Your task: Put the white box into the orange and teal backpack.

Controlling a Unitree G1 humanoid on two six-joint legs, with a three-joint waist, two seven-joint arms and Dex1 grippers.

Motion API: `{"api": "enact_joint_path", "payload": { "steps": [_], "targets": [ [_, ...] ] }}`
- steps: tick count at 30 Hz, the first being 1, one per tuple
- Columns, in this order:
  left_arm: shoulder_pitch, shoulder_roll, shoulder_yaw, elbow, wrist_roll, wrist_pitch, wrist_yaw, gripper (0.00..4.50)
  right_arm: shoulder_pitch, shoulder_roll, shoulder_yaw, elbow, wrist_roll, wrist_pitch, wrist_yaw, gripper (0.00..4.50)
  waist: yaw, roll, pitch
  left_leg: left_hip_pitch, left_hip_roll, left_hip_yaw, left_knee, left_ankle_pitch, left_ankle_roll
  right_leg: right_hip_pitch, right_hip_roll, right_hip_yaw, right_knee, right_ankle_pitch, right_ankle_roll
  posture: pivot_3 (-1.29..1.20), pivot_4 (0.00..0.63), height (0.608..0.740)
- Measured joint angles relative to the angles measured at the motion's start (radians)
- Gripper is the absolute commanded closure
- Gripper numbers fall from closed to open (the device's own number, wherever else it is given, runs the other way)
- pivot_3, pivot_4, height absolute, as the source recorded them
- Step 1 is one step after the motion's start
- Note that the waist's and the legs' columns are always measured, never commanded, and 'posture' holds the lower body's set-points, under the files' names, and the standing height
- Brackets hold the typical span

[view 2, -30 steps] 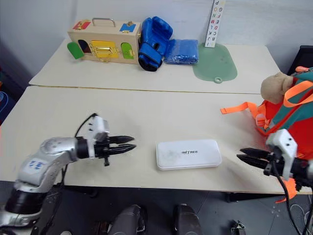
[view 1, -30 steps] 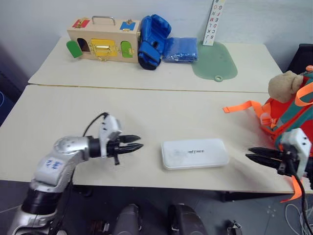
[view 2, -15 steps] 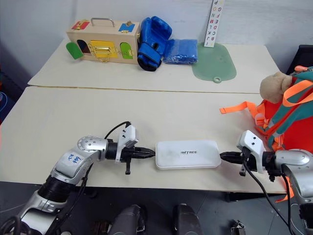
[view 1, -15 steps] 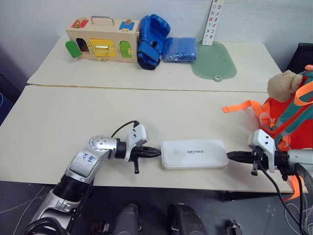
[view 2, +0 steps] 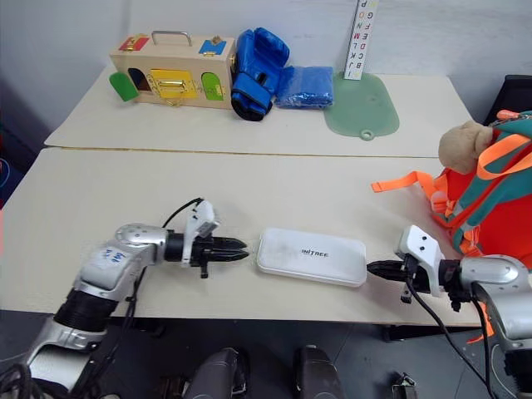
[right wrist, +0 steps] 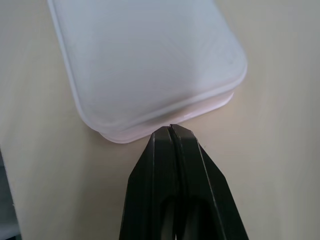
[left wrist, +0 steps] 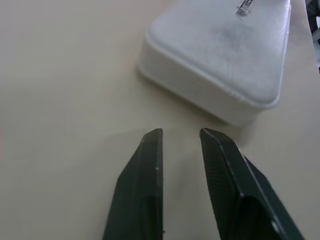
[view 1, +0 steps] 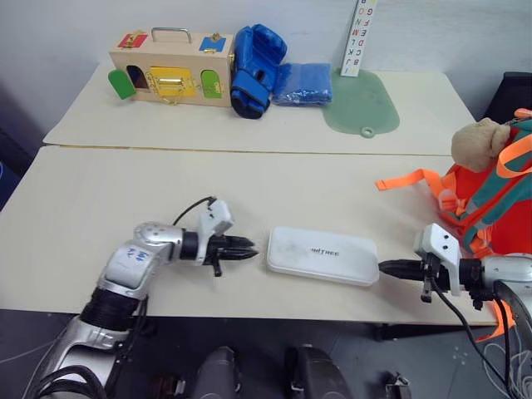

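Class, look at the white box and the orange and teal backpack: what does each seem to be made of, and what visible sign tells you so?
White box: probably moulded plastic, semi-matte; rounded corners, a seam round its side, soft sheen.
Orange and teal backpack: fabric, likely woven synthetic; limp folds, webbing straps, a plush toy attached at the top.
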Motion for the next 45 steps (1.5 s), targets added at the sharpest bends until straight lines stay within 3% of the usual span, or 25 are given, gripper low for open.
{"api": "enact_joint_path", "payload": {
  "steps": [7, 8, 16, 20, 26, 31, 34, 42, 45],
  "targets": [
    [-0.103, -0.035, 0.101, 0.131, -0.155, 0.280, -0.026, 0.15, -0.039, 0.000, 0.037, 0.050, -0.051, -0.071, 0.018, 4.50, 0.003, 0.000, 0.000, -0.001, -0.001, -0.001, 0.002, 0.000, 0.000, 0.000, -0.001, -0.001, 0.001, 0.000, 0.000, 0.00, 0.150, 0.740],
    [-0.114, -0.047, 0.111, 0.139, -0.169, 0.312, -0.022, 0.01, -0.042, 0.000, 0.042, 0.056, -0.058, -0.079, 0.020, 4.50, 0.002, 0.000, 0.000, -0.001, -0.001, -0.001, 0.002, 0.000, 0.000, 0.000, -0.001, -0.001, 0.001, 0.000, 0.000, 0.00, 0.150, 0.740],
    [-0.200, -0.093, 0.070, 0.213, -0.255, 0.602, -0.021, 0.01, -0.090, 0.002, 0.069, 0.087, -0.070, -0.086, 0.029, 4.50, 0.000, 0.000, 0.000, 0.000, 0.000, -0.001, 0.002, 0.002, -0.003, 0.000, 0.001, 0.000, 0.002, 0.000, 0.000, 0.00, 0.150, 0.740],
    [-0.251, -0.152, 0.028, 0.264, -0.251, 0.624, -0.007, 0.01, -0.102, 0.007, 0.070, 0.092, -0.071, -0.099, 0.028, 4.50, 0.006, 0.000, 0.000, 0.000, -0.001, -0.001, 0.002, 0.002, -0.003, 0.000, 0.000, 0.000, 0.002, 0.000, 0.000, 0.00, 0.150, 0.740],
    [-0.327, -0.323, 0.042, 0.400, -0.230, 0.603, 0.079, 0.01, -0.090, 0.028, 0.071, 0.092, -0.074, -0.104, 0.015, 4.50, 0.024, 0.000, 0.000, 0.000, -0.003, -0.001, 0.004, 0.002, -0.002, 0.001, -0.001, -0.001, 0.002, 0.000, 0.001, 0.00, 0.150, 0.740],
    [-0.344, -0.362, 0.053, 0.437, -0.227, 0.605, 0.097, 0.01, -0.064, 0.036, 0.070, 0.081, -0.074, -0.123, -0.004, 4.50, 0.025, 0.000, -0.001, 0.000, -0.002, -0.001, 0.004, 0.002, -0.002, 0.002, -0.001, -0.001, 0.002, 0.000, 0.001, 0.00, 0.150, 0.740],
    [-0.353, -0.362, 0.056, 0.447, -0.228, 0.605, 0.095, 0.62, -0.061, 0.036, 0.070, 0.078, -0.074, -0.128, -0.009, 4.50, 0.024, 0.000, -0.001, 0.000, -0.002, -0.001, 0.004, 0.002, -0.002, 0.002, -0.001, -0.001, 0.002, 0.000, 0.001, 0.00, 0.150, 0.740],
    [-0.356, -0.348, 0.070, 0.472, -0.242, 0.603, 0.065, 3.06, -0.050, 0.040, 0.069, 0.076, -0.070, -0.146, -0.028, 4.50, 0.018, 0.000, -0.001, 0.000, -0.002, -0.001, 0.004, 0.003, -0.003, 0.001, 0.000, -0.001, 0.002, 0.000, 0.001, 0.00, 0.150, 0.740],
    [-0.356, -0.357, 0.104, 0.475, -0.249, 0.601, 0.080, 3.16, -0.038, 0.050, 0.063, 0.060, -0.067, -0.141, -0.049, 4.50, 0.013, 0.000, -0.001, 0.000, -0.001, -0.001, 0.004, 0.003, -0.003, 0.001, 0.000, -0.001, 0.002, 0.000, 0.001, 0.00, 0.150, 0.740]
  ]
}}
